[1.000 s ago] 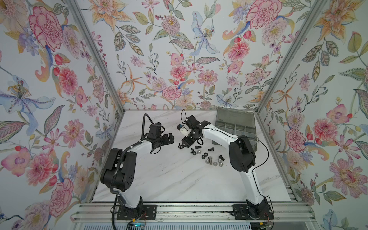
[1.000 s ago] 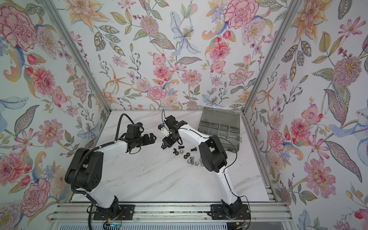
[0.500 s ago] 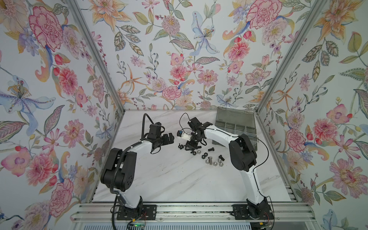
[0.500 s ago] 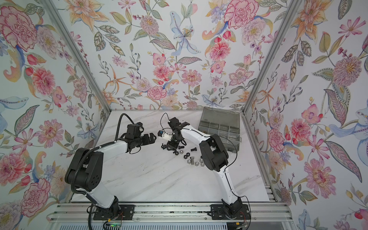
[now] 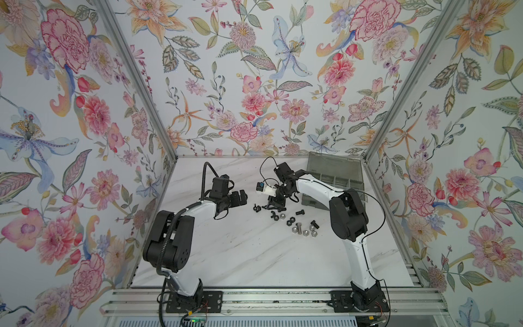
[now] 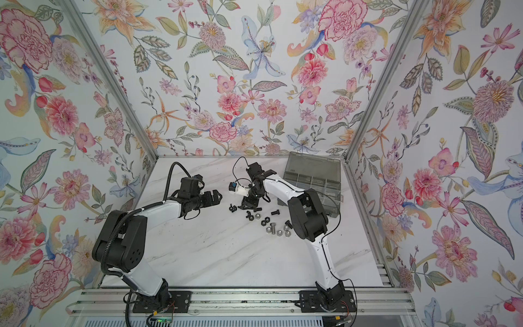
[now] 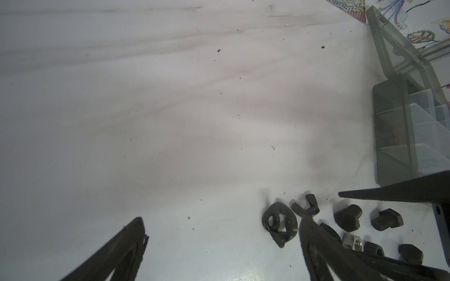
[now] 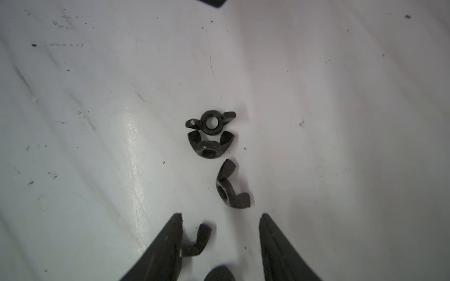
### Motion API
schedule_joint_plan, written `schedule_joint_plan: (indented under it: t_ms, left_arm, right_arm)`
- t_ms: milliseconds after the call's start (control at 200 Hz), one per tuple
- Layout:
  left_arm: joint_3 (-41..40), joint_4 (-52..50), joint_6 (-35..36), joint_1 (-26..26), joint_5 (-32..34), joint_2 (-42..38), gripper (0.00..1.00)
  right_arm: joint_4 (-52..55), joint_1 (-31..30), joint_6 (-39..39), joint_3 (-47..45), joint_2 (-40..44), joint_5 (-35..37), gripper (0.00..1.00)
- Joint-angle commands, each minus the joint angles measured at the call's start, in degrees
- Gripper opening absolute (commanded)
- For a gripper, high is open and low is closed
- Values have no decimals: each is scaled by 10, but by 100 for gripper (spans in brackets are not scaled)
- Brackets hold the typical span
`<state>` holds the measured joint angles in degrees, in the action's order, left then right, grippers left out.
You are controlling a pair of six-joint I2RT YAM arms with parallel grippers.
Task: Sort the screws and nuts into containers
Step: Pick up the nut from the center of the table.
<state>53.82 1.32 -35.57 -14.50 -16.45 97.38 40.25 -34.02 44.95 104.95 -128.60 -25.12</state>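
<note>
Black and silver screws (image 5: pixel 300 211) and nuts (image 5: pixel 305 232) lie loose on the white marble table in both top views. Black winged nuts (image 8: pixel 210 146) lie in a small group. My right gripper (image 5: pixel 276 204) points down over them, open. One winged nut (image 8: pixel 198 239) lies between its jaws, touching one finger (image 8: pixel 170 243) only. My left gripper (image 5: pixel 240 196) hovers left of the pile, wide open and empty, with a winged nut (image 7: pixel 280 223) just beside one finger (image 7: pixel 314 243). The containers (image 5: pixel 331 185) are compartments of a grey box at the back right, lid raised.
Black screws (image 7: pixel 348 217) and a silver nut (image 7: pixel 353 244) lie past the left gripper's finger. The box's lid (image 5: pixel 334 165) leans toward the back wall. Flowered walls close in three sides. The right arm's elbow (image 5: pixel 348 218) stands next to the box.
The right gripper has moved a little to the right, and its jaws have narrowed a little. The left arm has stayed still.
</note>
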Motion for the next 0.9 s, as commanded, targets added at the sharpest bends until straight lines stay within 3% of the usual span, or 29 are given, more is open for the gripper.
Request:
schedule_joint_plan:
  t_ms: [0, 891]
  left_arm:
    - [-8, 6, -4, 4, -2, -15, 99]
    - [-28, 26, -13, 16, -14, -21, 99]
  right_arm:
    - [5, -4, 20, 19, -20, -20, 53]
    - [5, -14, 29, 35, -65, -7, 52]
